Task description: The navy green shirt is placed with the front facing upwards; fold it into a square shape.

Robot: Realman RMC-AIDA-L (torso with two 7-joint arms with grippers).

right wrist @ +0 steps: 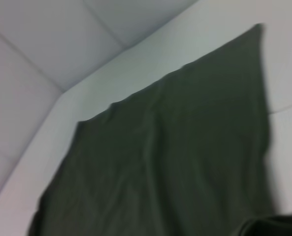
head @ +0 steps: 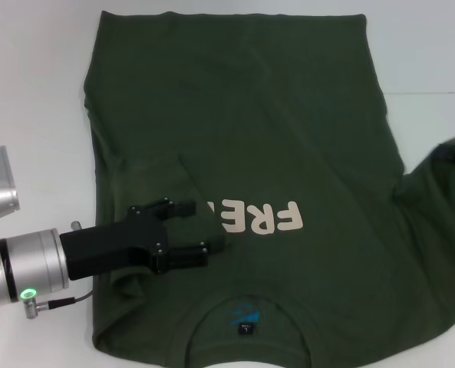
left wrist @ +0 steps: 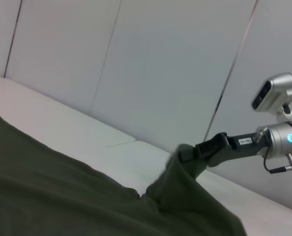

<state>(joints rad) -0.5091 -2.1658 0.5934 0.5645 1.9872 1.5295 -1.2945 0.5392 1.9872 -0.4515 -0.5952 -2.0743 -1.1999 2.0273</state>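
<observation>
The navy green shirt [head: 273,130] lies front up on the white table [head: 28,92], collar nearest me and hem at the far side. Its left sleeve is folded in over the chest and hides part of the cream lettering [head: 262,218]. My left gripper [head: 208,226] rests over that folded sleeve, fingers apart and open. At the right edge, my right gripper [head: 451,151] is shut on the right sleeve. The left wrist view shows this right gripper [left wrist: 189,153] pinching the sleeve and holding it lifted off the table. The right wrist view shows the shirt's [right wrist: 175,157] flat body.
White table surface [head: 434,61] surrounds the shirt on the left, far side and right. Pale padded walls [left wrist: 160,73] stand behind the table. The neck label [head: 244,328] shows inside the collar at the near edge.
</observation>
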